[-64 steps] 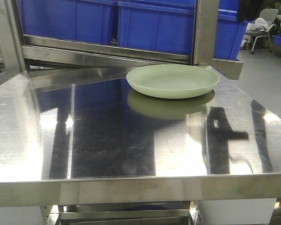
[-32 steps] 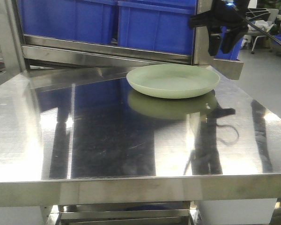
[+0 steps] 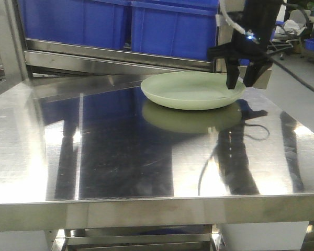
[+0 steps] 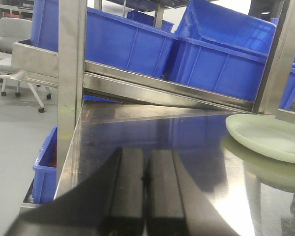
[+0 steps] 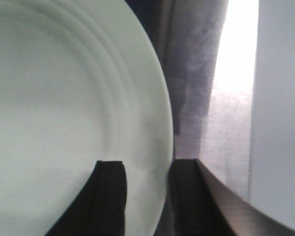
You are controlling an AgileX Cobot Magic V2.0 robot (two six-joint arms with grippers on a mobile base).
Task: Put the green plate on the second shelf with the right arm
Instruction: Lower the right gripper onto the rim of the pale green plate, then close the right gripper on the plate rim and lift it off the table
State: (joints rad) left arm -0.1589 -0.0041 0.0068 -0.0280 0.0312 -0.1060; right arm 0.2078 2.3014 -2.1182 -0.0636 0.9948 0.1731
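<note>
Exterior front-facing: plate [image 3: 191, 90] sat on the table [image 3: 120, 157], far right part, just in front of the rack post [image 3: 229, 31]. Nothing was in it.

Right gripper [image 3: 240, 83] was at the plate's right edge, jaws spread. Right wrist view showed the rim running between the fingers [image 5: 110, 196], one over the plate's inside and one outside over steel. No pinch yet.

Left gripper [image 4: 146, 187] was well up over the table's left side, pads pressed together, holding nothing, well apart from the plate.

Handling, my read: stiff, light, probably plastic, matte, so fair friction on the pads. The rim is low and the only place to hold. An edge grip leaves the whole plate hanging off one side, so it'll likely droop or twist; take a deep bite. The polished steel looked slick, so a nudge could slide it.

Bins [image 3: 172, 26]: blue, lined up on the shelf [image 3: 120, 57] behind the plate. Contents weren't visible from any view.
</note>
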